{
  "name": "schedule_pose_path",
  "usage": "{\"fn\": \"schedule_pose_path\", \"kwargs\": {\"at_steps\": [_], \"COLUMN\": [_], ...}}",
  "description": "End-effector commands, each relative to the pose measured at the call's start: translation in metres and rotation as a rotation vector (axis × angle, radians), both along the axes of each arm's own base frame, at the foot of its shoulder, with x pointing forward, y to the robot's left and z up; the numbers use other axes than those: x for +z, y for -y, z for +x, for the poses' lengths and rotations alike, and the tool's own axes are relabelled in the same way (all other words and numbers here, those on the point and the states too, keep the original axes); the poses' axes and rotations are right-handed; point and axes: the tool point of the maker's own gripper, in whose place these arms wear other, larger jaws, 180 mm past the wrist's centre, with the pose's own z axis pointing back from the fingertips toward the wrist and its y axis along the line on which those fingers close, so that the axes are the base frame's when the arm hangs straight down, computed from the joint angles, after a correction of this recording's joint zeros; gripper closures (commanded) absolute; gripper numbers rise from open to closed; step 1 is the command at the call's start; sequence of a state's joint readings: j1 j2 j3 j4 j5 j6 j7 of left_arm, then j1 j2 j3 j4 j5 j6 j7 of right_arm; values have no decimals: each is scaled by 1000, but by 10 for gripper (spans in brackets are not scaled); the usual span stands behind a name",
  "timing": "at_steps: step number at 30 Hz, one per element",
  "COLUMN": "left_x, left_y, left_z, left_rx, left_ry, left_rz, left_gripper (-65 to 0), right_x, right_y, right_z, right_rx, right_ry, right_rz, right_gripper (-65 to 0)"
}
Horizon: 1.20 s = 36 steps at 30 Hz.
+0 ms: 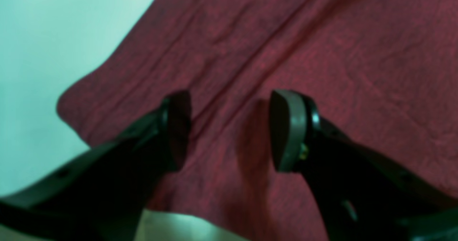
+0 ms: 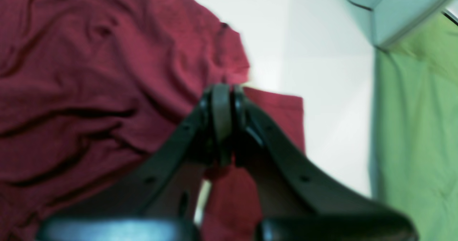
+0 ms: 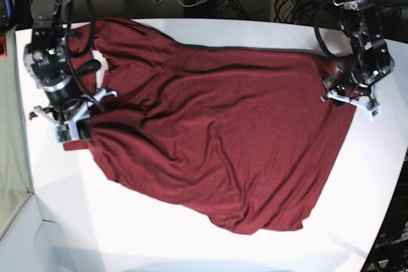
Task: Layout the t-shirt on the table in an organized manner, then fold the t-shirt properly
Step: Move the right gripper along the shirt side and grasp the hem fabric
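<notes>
Right fingers [image 2: 224, 126] clamped tight on the t-shirt [image 3: 217, 132] sleeve, left fingers [image 1: 229, 130] spread apart over wrinkled fabric on the tabletop [image 3: 331, 234].

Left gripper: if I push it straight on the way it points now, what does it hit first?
Most likely the t-shirt: the open left gripper points at cloth lying on the table, with nothing between. Depth is unclear.

t-shirt [image 3: 217, 138]: 1 | table [image 3: 127, 234]: 1 | claws: 2
</notes>
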<state>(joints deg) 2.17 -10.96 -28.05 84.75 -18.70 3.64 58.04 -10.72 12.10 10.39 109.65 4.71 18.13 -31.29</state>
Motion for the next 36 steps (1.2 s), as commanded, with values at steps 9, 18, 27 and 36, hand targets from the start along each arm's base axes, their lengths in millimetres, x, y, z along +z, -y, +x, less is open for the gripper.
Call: {"fn": "schedule_pose_path", "kwargs": {"at_steps": [9,18,27,36], "left_x": [9,9,8,7], "left_y": [-6,-6,-5,-2], "left_z": [6,6,6,5], "left_rx": [4,3,3,4], "left_ry": [20,22,20,20], "left_rz": [13,14,10,5], "left_gripper": [-341,-341,-341,-341], "right_x": [-52,-38,-15,-29], "right_y": [-22,6,37,42], "right_z": [-75,-66,-38,-39], "right_rx": [183,138,59,46], "right_ry": [-231,-216,-138,-174], "right_rz": [-49,-97,-118,-101], "right_gripper": [-7,-234,-270,-271]}}
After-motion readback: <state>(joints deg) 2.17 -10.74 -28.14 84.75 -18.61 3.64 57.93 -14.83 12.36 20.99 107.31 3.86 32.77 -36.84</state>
